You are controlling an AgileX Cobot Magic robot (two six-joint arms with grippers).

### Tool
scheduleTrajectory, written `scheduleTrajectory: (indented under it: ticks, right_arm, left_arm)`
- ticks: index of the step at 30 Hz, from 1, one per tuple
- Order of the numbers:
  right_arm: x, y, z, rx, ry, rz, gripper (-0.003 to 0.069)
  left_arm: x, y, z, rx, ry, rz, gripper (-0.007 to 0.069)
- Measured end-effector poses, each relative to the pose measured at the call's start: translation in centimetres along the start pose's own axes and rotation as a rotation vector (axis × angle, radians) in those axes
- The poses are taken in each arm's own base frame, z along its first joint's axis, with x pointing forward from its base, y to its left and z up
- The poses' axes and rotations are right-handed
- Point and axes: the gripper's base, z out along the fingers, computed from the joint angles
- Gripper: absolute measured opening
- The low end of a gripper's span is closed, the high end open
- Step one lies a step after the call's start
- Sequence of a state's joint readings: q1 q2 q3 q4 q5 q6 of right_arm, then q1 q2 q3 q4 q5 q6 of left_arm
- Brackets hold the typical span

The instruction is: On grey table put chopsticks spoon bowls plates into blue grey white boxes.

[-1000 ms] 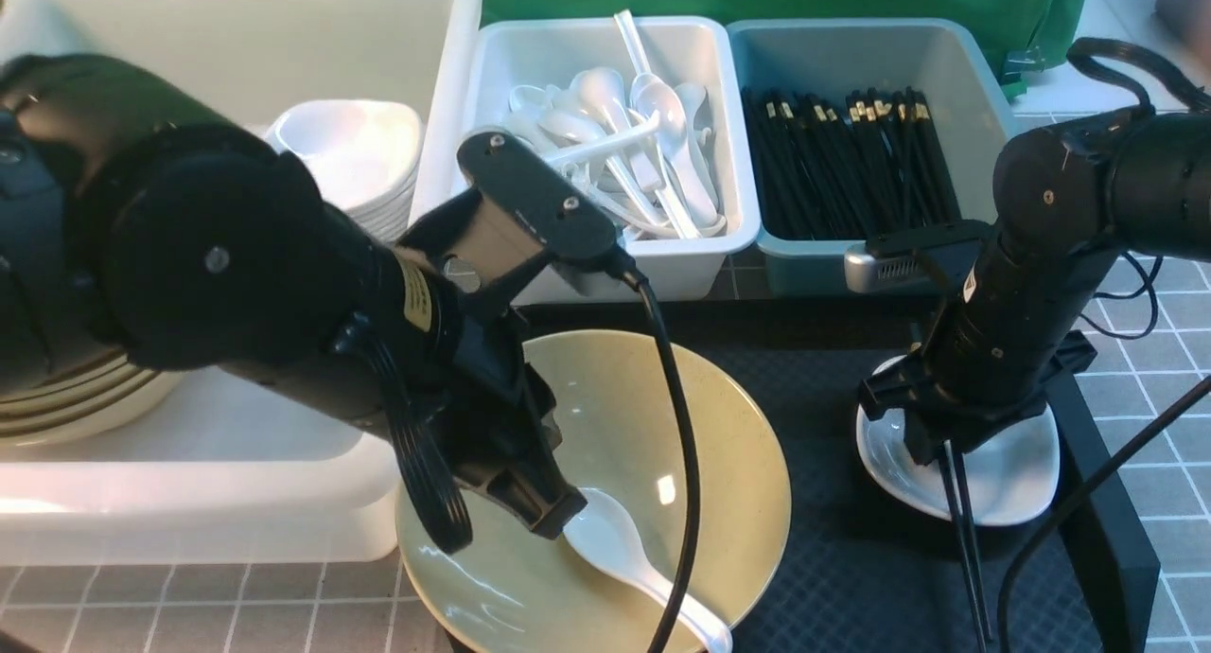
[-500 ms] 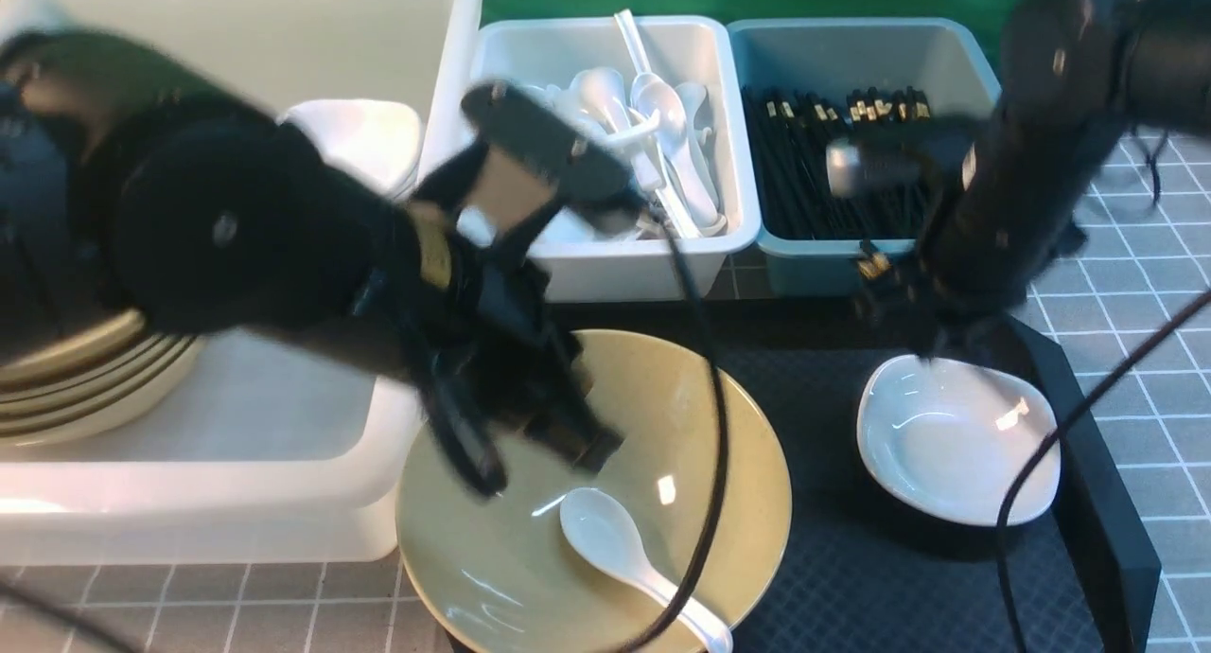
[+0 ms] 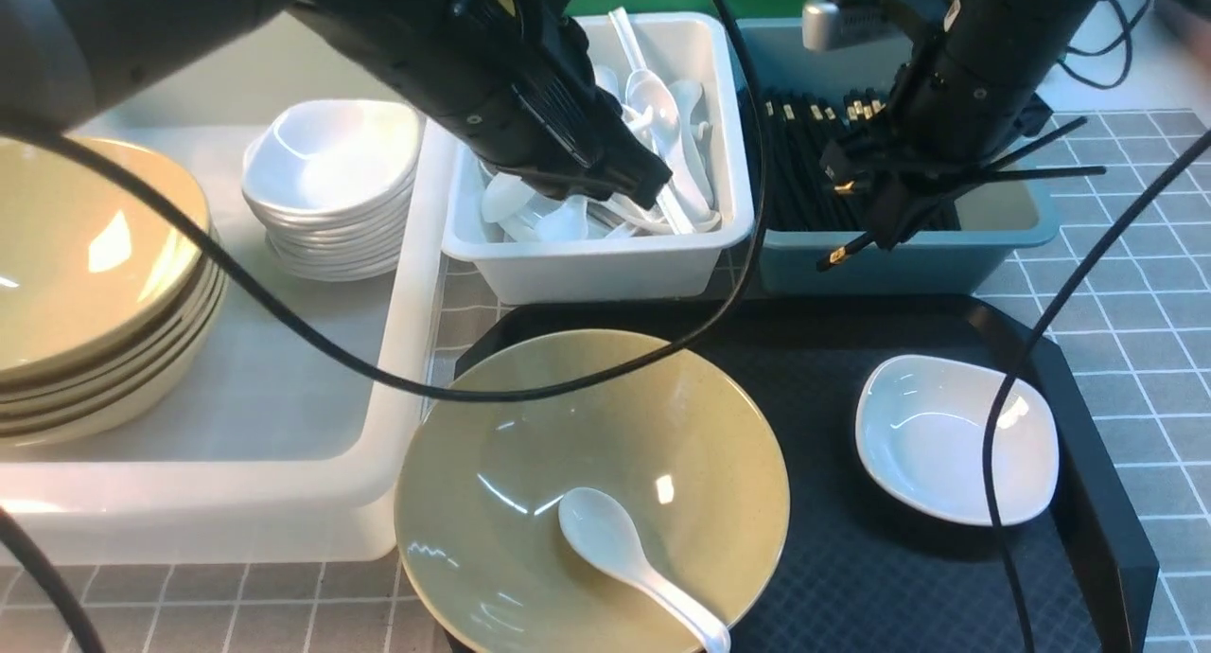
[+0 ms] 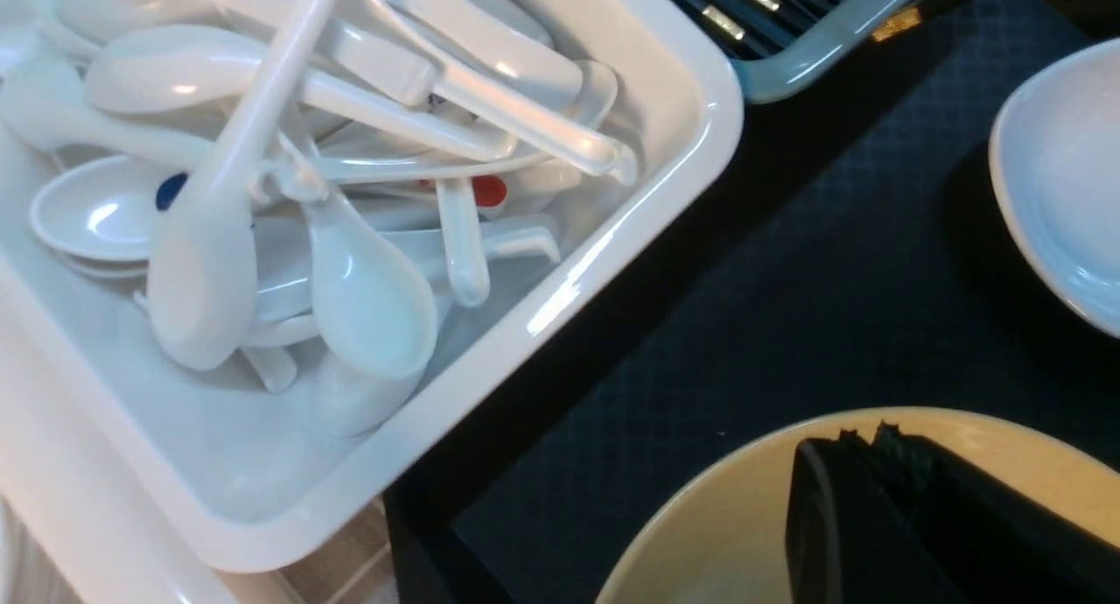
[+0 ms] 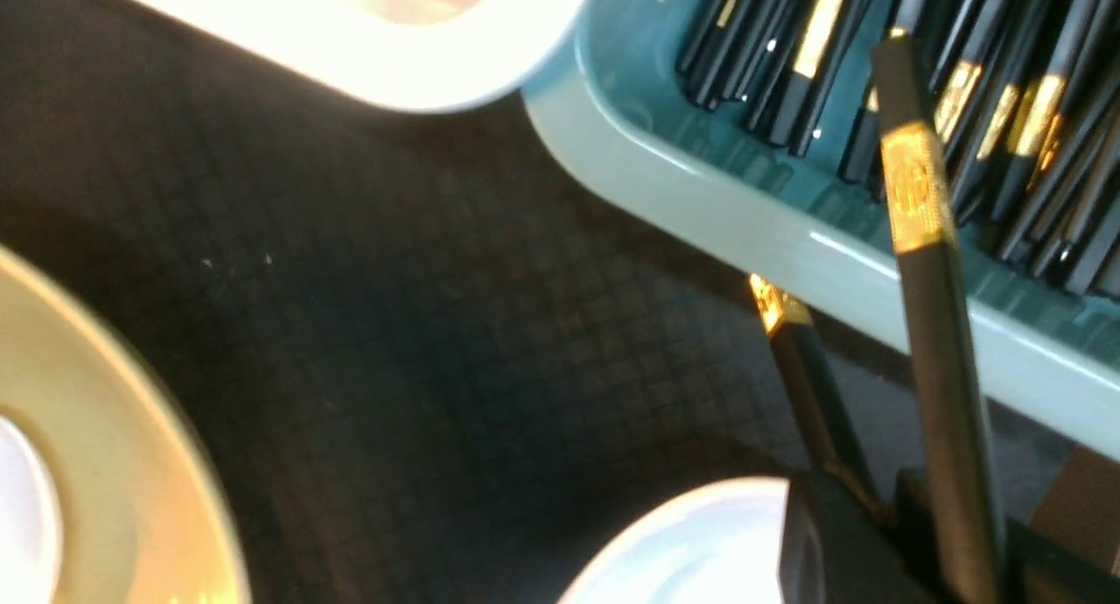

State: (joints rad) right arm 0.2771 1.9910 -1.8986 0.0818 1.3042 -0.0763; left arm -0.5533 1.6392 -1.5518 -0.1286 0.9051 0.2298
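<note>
While the right gripper, clamped on a pair of thin black gold-banded chopsticks, hangs over the teal-blue plastic bin at one o'clock, the left gripper, seemingly closed and empty, hovers above the white spoon bin at twelve; not yet boxed, I judge: the glossy olive-yellow bowl at six holding a white soup spoon, and the small white dish at four

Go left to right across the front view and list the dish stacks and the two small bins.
bowl stack → plate stack → white bin → teal bin
</note>
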Motion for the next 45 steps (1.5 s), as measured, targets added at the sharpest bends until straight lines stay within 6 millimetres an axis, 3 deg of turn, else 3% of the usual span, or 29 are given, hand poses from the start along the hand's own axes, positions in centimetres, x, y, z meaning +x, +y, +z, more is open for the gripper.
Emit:
scheduleTrajectory:
  ticks: [7, 10, 11, 13, 17, 20, 25, 30, 34, 36, 37, 40, 42, 43, 45]
  right_arm:
    - [0.2, 2.0, -1.1, 0.004, -0.025, -0.074, 0.0095]
    - [0.4, 3.9, -3.2, -0.024, -0.088, -0.119, 0.0091]
    - [0.6, 4.9, -6.3, -0.026, -0.196, -0.149, 0.0088]
    - [1.2, 5.2, -9.0, -0.024, -0.263, -0.168, 0.0088]
    - [1.9, 4.8, -11.3, 0.017, -0.312, -0.179, 0.0088]
    - [1.9, 3.9, -11.4, 0.075, -0.32, -0.174, 0.0088]
    - [-0.2, 1.5, -10.0, 0.12, -0.424, -0.1, 0.0088]
    - [-3.7, -1.7, -5.5, 0.139, -0.553, 0.023, 0.0088]
    - [-6.4, -3.9, 0.5, 0.143, -0.645, 0.092, 0.0089]
    - [-7.0, -4.2, 2.5, 0.14, -0.664, 0.098, 0.0098]
    - [-7.6, -4.5, 4.7, 0.139, -0.683, 0.098, 0.0127]
    - [-7.9, -4.8, 6.8, 0.136, -0.689, 0.1, 0.0242]
    - [-7.9, -4.8, 7.1, 0.135, -0.687, 0.102, 0.0309]
    - [-7.8, -4.8, 7.1, 0.133, -0.677, 0.112, 0.04]
    - [-7.7, -4.8, 6.8, 0.13, -0.664, 0.124, 0.0454]
  left_arm:
    - [0.6, -0.1, 0.0, 0.015, 0.062, 0.001, -0.0011]
    - [1.0, -0.2, -0.1, 0.026, 0.109, 0.006, -0.0011]
    - [1.2, -0.3, -0.1, 0.034, 0.134, 0.022, -0.0011]
    - [1.2, -0.3, -0.1, 0.034, 0.137, 0.026, -0.0011]
    - [1.2, -0.3, -0.1, 0.035, 0.134, 0.029, -0.0011]
    - [0.9, -0.3, -0.1, 0.043, 0.102, 0.019, -0.0011]
    - [0.2, -0.4, -0.1, 0.051, 0.016, -0.004, -0.0011]
    - [-0.3, -0.4, -0.1, 0.053, -0.029, -0.017, -0.0011]
    - [-0.3, -0.4, -0.1, 0.052, -0.035, -0.015, -0.0011]
    - [-0.3, -0.4, -0.1, 0.052, -0.035, -0.014, -0.0011]
    - [-0.3, -0.4, -0.1, 0.052, -0.036, -0.015, -0.0011]
    - [-0.5, -0.4, -0.1, 0.049, -0.052, -0.016, -0.0011]
    - [-0.6, -0.3, -0.1, 0.045, -0.064, -0.016, -0.0011]
    - [-0.7, -0.3, -0.1, 0.038, -0.08, -0.012, -0.0011]
    - [-0.8, -0.2, -0.3, 0.031, -0.096, -0.009, -0.0011]
